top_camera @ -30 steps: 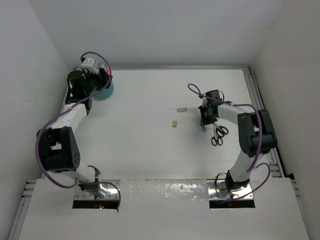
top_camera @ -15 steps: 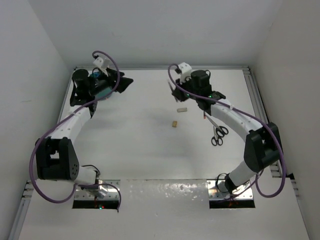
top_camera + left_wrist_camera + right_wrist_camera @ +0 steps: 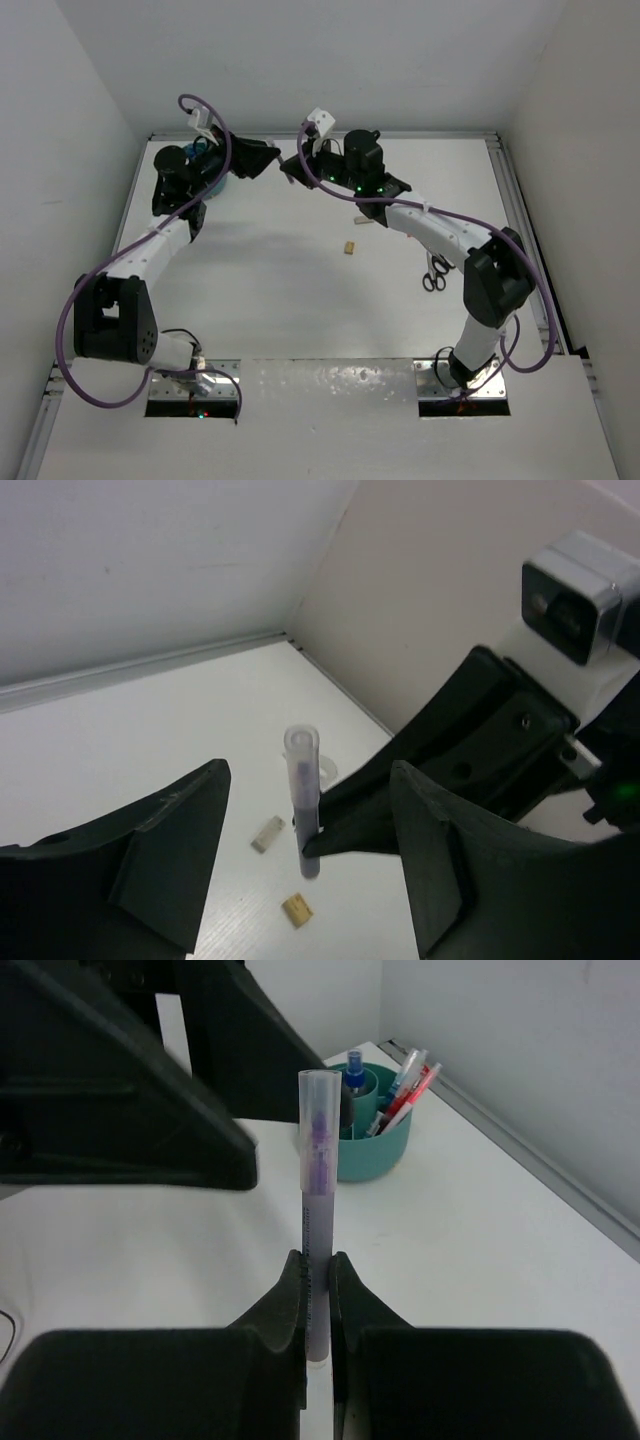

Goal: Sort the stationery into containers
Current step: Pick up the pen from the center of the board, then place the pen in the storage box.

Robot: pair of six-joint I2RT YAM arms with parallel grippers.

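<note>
My right gripper (image 3: pixel 317 1260) is shut on a grey-purple pen (image 3: pixel 318 1190) with a clear cap and holds it upright above the table. In the top view it (image 3: pixel 293 168) faces my left gripper (image 3: pixel 266 160) at the back. My left gripper (image 3: pixel 308 770) is open, and the pen (image 3: pixel 302 810) stands between its fingers without touching them. The teal tub (image 3: pixel 378 1146) holds a blue-capped bottle (image 3: pixel 354 1064) and red and blue pens (image 3: pixel 415 1082). In the top view the tub (image 3: pixel 214 183) is mostly hidden by my left arm.
A tan eraser (image 3: pixel 349 248) and a white block (image 3: pixel 267 834) lie mid-table. Black-handled scissors (image 3: pixel 437 271) lie at the right, next to my right arm. The back wall and left wall stand close behind the grippers.
My right arm has swung from beside the scissors to the back left with the pen. My left gripper has moved right, off the tub, and met it.
</note>
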